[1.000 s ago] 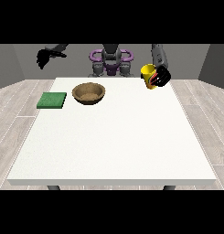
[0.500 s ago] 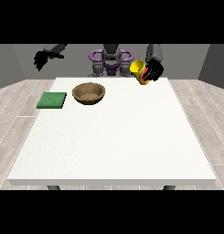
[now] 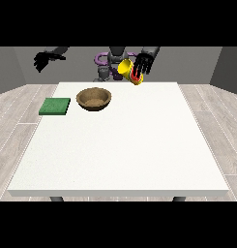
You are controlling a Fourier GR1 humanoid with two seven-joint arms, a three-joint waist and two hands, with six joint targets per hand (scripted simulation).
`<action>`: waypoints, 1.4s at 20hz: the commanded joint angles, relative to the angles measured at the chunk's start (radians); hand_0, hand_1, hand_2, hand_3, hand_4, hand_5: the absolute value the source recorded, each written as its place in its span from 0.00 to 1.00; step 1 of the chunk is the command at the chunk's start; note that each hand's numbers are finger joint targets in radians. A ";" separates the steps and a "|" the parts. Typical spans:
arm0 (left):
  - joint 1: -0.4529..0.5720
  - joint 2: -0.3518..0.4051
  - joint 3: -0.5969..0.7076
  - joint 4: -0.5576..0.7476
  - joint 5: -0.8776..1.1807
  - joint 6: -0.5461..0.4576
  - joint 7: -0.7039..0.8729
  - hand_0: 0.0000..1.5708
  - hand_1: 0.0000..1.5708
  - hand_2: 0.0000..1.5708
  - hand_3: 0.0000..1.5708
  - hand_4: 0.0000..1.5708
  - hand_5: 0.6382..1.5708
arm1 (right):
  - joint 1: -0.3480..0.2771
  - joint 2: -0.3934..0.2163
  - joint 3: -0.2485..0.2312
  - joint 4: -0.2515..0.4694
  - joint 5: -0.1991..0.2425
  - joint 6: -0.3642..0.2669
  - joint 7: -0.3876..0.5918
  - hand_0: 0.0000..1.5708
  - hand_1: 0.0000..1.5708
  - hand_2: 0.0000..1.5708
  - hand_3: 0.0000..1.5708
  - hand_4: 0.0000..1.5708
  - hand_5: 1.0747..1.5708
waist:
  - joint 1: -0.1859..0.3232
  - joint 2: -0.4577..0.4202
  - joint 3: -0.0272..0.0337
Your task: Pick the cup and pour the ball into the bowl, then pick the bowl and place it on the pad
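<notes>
Front view. The hand at the view's right (image 3: 142, 64) is raised above the far edge of the counter (image 3: 139, 145), its dark fingers curled round the yellow cup (image 3: 126, 69). The cup is tilted well off upright, with its open mouth turned toward the view's left and slightly up, in the direction of the bowl. A patch of red shows on the cup's lower side beneath the fingers; whether this is the ball cannot be told. The cup is held clear of the counter surface.

The hand at the view's left (image 3: 43, 60) hangs in the air beyond the counter's far left corner, holding nothing. Its fingers point downward; whether they are relaxed or clenched cannot be told.

The brown bowl (image 3: 94, 98) stands upright on the counter, left of centre and toward the far edge. It sits lower and to the left of the cup, apart from it. The green pad (image 3: 55, 106) lies flat at the counter's left edge, just beside the bowl and not touching it.
</notes>
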 commanded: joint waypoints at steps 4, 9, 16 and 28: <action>-0.109 -0.079 -0.217 0.054 -0.308 -0.087 0.191 0.96 0.96 1.00 1.00 0.88 0.82 | -0.019 -0.013 0.014 0.041 0.013 0.020 0.008 0.00 0.00 0.00 0.00 0.00 1.00 | -0.020 -0.009 -0.0003; -0.145 -0.118 -0.331 0.095 -0.448 -0.180 0.212 0.95 0.95 1.00 1.00 1.00 0.41 | -0.041 -0.015 0.002 0.048 -0.006 0.044 -0.026 0.00 0.00 0.00 0.00 0.00 1.00 | -0.054 0.037 -0.0011; -0.171 -0.146 -0.528 0.157 -0.663 -0.365 0.212 0.94 0.94 1.00 1.00 0.94 0.64 | -0.062 -0.021 0.003 0.067 -0.013 0.030 0.040 0.00 0.00 0.00 0.00 0.00 1.00 | -0.030 -0.038 -0.0017; -0.131 -0.153 -0.216 0.002 -0.460 -0.245 0.250 0.95 0.95 1.00 1.00 1.00 0.49 | -0.039 0.007 -0.013 0.072 -0.031 -0.019 0.082 0.00 0.00 0.00 0.00 0.07 0.99 | 0.060 -0.016 -0.0097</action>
